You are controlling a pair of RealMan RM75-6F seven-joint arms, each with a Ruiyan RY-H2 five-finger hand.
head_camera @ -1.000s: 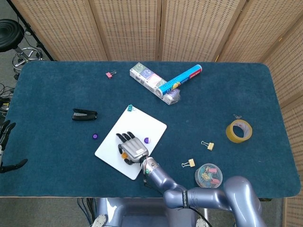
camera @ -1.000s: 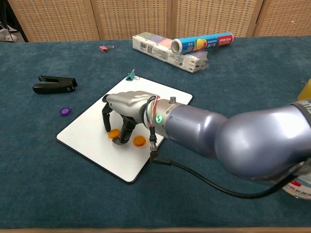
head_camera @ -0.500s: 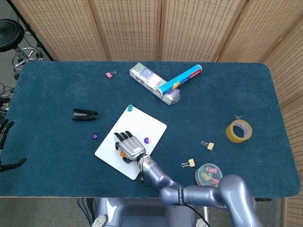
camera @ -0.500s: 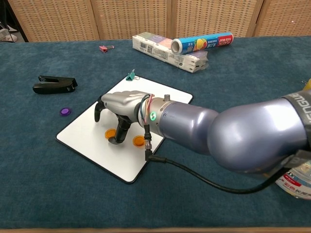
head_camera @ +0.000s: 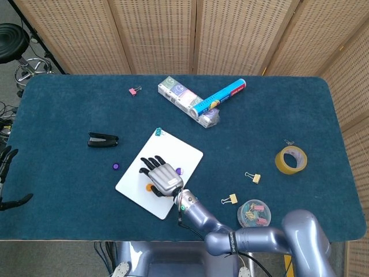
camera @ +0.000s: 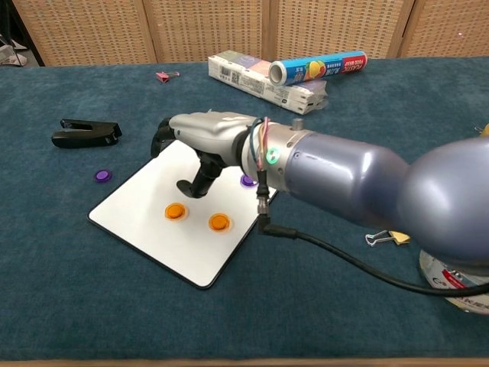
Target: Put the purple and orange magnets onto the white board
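The white board (head_camera: 134, 183) (camera: 145, 222) lies tilted at the table's front middle. Two orange magnets (camera: 176, 211) (camera: 219, 222) sit on it side by side; the head view shows only one orange magnet (head_camera: 149, 187). One purple magnet (head_camera: 179, 170) (camera: 247, 181) also rests on the board, half hidden by my right arm. Another purple magnet (head_camera: 115, 166) (camera: 102, 175) lies on the cloth left of the board. My right hand (head_camera: 160, 175) (camera: 202, 149) hovers above the board, fingers apart, holding nothing. My left hand (head_camera: 6, 173) shows at the far left edge, off the table and empty.
A black stapler (head_camera: 102, 139) (camera: 85, 131) lies left of the board and a green clip (head_camera: 159, 132) at its far corner. Boxes and a tube (head_camera: 203, 101) sit at the back. A tape roll (head_camera: 290, 159), binder clips (head_camera: 252, 178) and a clip tub (head_camera: 254, 213) are at the right.
My right hand has lifted off the orange magnet and moved up and back over the board. Both orange magnets now lie uncovered.
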